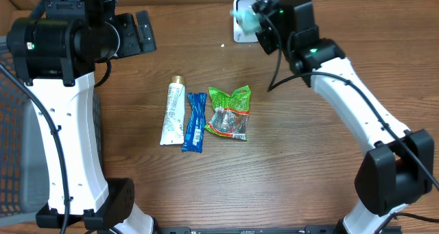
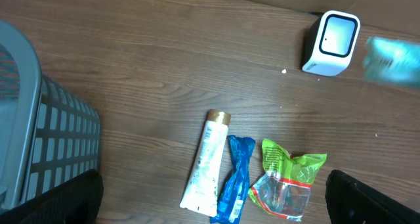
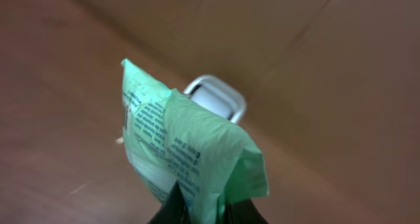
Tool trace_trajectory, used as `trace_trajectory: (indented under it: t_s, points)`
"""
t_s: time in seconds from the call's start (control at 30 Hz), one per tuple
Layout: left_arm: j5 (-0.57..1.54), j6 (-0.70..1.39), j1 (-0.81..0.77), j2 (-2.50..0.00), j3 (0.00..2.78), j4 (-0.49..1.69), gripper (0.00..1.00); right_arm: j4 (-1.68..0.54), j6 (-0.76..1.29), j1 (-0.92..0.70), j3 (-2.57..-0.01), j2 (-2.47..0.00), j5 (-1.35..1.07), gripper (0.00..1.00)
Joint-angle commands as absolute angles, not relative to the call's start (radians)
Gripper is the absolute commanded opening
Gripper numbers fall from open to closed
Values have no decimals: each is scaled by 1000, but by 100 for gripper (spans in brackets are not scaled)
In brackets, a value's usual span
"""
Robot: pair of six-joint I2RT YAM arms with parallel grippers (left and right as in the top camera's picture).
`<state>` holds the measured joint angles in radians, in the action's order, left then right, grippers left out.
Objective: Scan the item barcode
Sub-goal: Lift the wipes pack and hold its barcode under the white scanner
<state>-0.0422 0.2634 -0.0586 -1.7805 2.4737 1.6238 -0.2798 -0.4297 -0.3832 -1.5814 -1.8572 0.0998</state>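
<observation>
Nearest the arm bases, three items lie side by side in the middle of the wooden surface (image 1: 309, 165). They are a white tube (image 1: 173, 114) with a gold cap pointing to the far side, a blue wrapper (image 1: 195, 122) just beside it, and a clear bag with a green top (image 1: 230, 114). The print on all three is too small to read. A grey slatted basket (image 2: 39, 138) stands off the left edge.

Farther back, the left end effector (image 1: 145, 31) hangs above the surface with its fingers (image 2: 65, 198) spread wide, released and holding nothing.

At the far edge sits a small white scanner (image 1: 240, 29) with a rounded window. The right end effector (image 3: 203, 207) is clenched, grasping a pale green packet (image 3: 190, 158) by its lower edge. It holds the packet in the air just in front of the scanner and partly covers it in the right wrist view. Lines of small dark lettering run across the packet's creased face, but they are too blurred to read.
</observation>
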Motion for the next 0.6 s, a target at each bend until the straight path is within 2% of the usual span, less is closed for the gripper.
trace_trajectory:
  t_s: [0.0,0.23,0.43,0.57]
  points:
    - [-52,277,-59,-1779,2471,1620,100,-163,-649,-386,-1607,-1904,339,4]
    - [-52,277,-59,-1779,2471,1620,100,71,-984,-386,-1607,-2048,367,4]
    - [-52,277,-59,-1779,2471,1620,100,340,-1066,-387,-1607,-2144,373,4]
    - [-52,277,-59,-1779,2471,1620,100,396,-1158,-387,-1607,-2170,327,4]
